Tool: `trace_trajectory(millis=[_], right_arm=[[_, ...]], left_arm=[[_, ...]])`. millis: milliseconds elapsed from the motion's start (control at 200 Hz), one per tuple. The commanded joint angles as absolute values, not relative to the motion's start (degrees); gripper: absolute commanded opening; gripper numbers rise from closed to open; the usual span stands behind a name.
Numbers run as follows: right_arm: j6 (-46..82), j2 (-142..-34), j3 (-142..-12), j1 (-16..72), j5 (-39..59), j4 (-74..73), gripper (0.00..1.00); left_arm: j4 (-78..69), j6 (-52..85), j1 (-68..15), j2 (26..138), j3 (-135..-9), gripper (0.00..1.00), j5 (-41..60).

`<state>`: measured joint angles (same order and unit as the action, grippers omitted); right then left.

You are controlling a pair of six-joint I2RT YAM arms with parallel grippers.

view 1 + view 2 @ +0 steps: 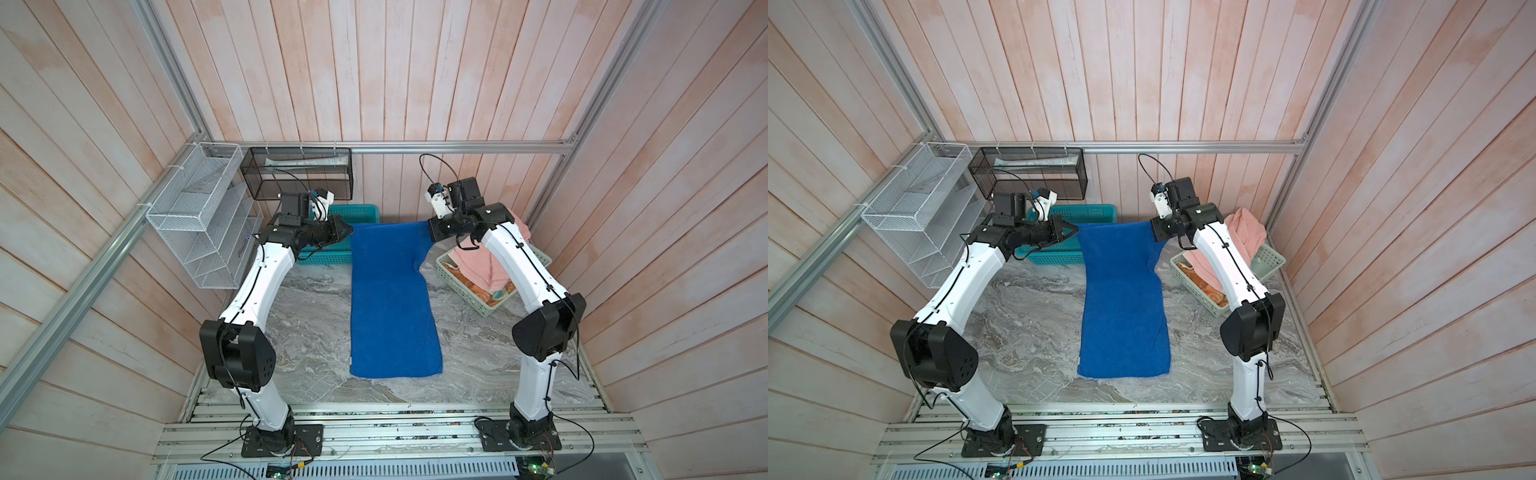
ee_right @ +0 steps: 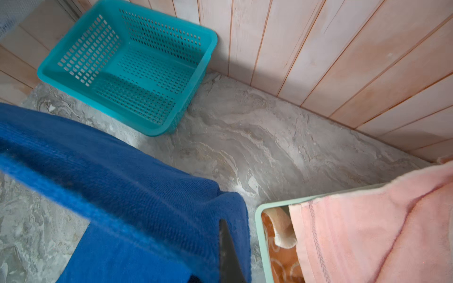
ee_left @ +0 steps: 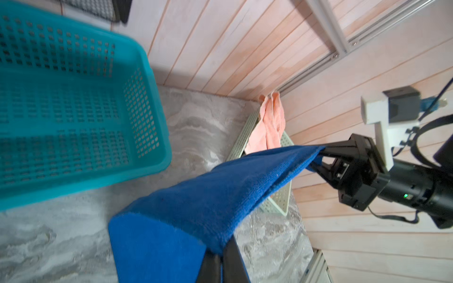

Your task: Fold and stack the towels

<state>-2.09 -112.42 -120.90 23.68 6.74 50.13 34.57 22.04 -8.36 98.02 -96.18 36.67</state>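
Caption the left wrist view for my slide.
Left gripper and right gripper pinch the blue towel by two corners, raised above the table near the teal basket.

Blue towel (image 1: 392, 303) (plain); teal basket (image 2: 127, 66).

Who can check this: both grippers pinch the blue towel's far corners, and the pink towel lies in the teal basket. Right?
Not quite. The pink towel lies in the pale green tray, not the teal basket, which is empty; the right wrist view shows it. The left gripper and right gripper do pinch the far corners of the blue towel.
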Motion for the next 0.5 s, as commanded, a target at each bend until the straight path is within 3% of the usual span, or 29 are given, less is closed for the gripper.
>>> trace_trajectory(millis=[0,220,395,495], right_arm=[[-3.53,-106.71,-112.98,23.92,5.49,52.36,0.00],[2.06,-92.71,-84.25,28.51,7.29,47.23,0.00],[10.11,-85.65,-59.56,31.46,14.15,38.34,0.00],[12.95,-84.68,-54.09,32.94,17.55,35.54,0.23]], left_arm=[[34.05,21.12,-7.56,92.87,-88.55,0.00,36.45],[29.45,25.90,-8.73,80.40,-62.43,0.00,37.70],[19.67,35.18,-13.39,74.16,-38.76,0.00,37.88],[13.83,39.07,-14.83,74.16,-31.02,0.00,38.69]])
